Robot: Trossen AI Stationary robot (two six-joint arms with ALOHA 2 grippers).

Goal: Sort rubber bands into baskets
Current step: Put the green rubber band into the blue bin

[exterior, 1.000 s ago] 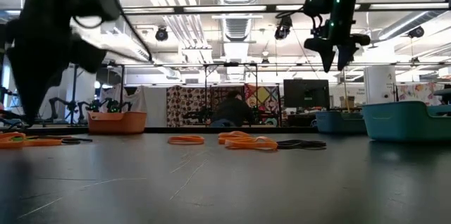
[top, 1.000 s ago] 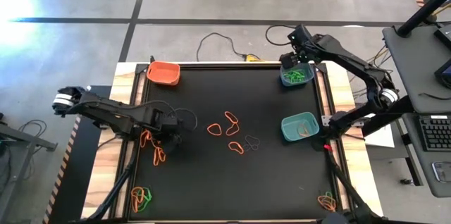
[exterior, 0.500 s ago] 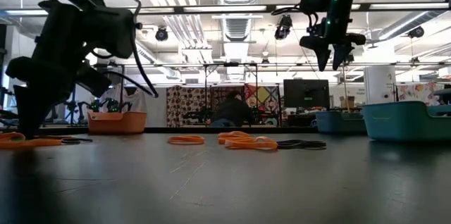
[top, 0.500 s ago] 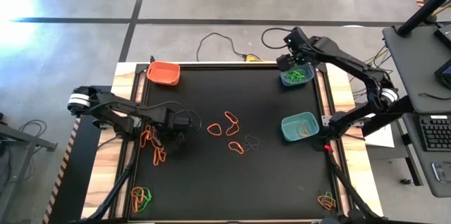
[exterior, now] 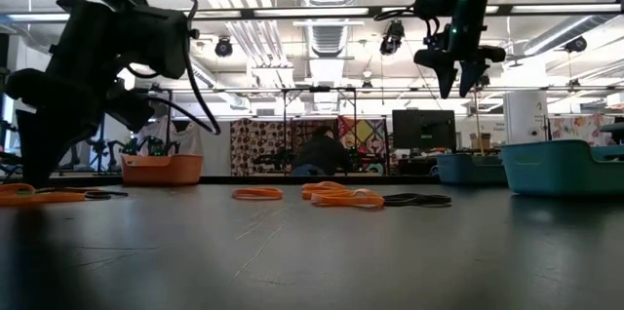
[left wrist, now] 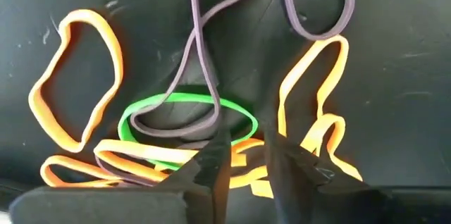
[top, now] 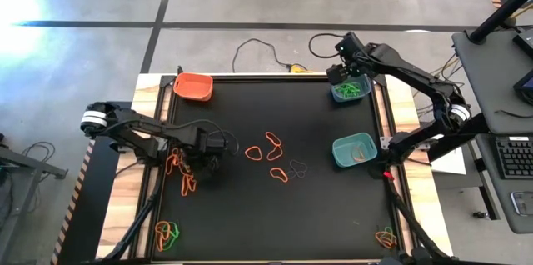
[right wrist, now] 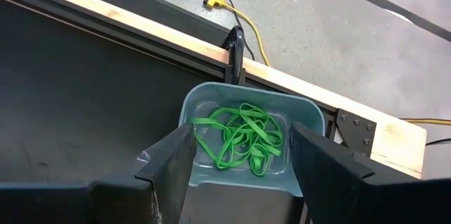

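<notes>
your left gripper [left wrist: 239, 160], fingers nearly closed on nothing clear, sits low-centre over tangled, limp rubber bands [left wrist: 187, 122]; pinch one strand.

two dark, jointed arms with black cables looped alongside, each bearing a white band near one joint and angular black fingers.

Left end effector [top: 202, 158] — farther in over the mat, lower — onto the rubber bands [left wrist: 183, 129].
</notes>
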